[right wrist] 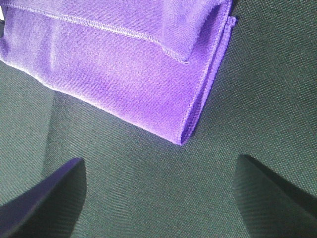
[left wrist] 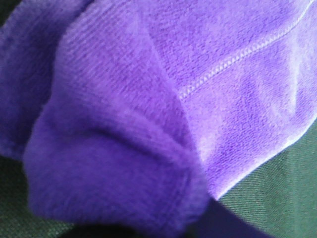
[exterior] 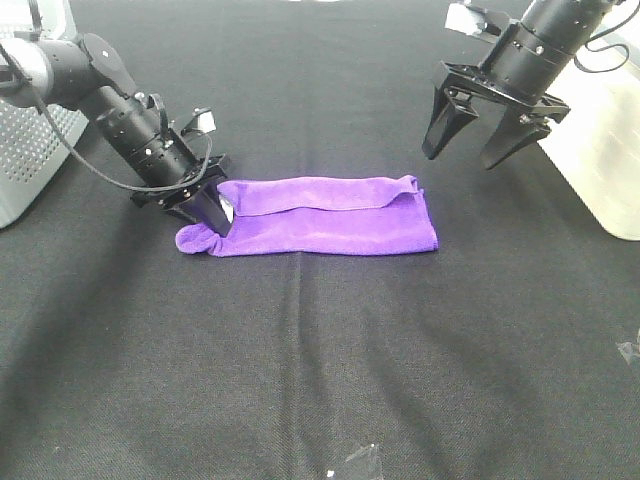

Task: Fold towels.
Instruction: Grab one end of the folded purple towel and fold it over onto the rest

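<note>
The purple towel lies folded into a long strip on the black table, with its left end bunched up. My left gripper is down at that left end and shut on the bunched cloth; its fingertips are hidden in it. The towel fills the left wrist view, with a stitched edge showing. My right gripper hangs open and empty above the table, behind the towel's right end. In the right wrist view the towel's right corner lies beyond the open gripper.
A grey perforated object stands at the left edge and a white box at the right edge. Small clear scraps lie near the front and at the right.
</note>
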Robot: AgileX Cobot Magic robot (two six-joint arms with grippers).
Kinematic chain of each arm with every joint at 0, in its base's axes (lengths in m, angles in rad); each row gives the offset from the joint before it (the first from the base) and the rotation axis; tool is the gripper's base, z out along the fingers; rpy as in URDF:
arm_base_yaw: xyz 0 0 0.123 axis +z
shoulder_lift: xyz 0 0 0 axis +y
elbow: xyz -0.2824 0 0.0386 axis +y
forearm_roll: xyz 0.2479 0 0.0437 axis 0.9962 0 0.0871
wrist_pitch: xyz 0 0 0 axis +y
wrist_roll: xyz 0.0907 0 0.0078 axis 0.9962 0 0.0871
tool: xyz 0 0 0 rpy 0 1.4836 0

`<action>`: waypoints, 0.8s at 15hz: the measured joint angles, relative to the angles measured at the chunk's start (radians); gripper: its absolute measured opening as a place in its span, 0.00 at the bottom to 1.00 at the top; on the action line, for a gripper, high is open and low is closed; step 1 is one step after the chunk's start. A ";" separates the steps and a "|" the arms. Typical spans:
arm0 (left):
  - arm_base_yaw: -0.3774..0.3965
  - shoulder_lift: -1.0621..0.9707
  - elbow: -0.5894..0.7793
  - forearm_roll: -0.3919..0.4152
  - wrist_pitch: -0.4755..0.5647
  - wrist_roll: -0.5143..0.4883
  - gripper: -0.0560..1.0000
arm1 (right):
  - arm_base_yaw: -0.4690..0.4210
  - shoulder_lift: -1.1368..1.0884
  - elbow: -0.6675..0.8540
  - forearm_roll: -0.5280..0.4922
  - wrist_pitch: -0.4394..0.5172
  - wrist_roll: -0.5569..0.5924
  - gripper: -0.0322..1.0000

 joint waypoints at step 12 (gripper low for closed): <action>0.083 -0.200 0.020 0.191 -0.002 0.003 0.10 | 0.000 0.000 0.000 -0.005 0.000 0.020 0.79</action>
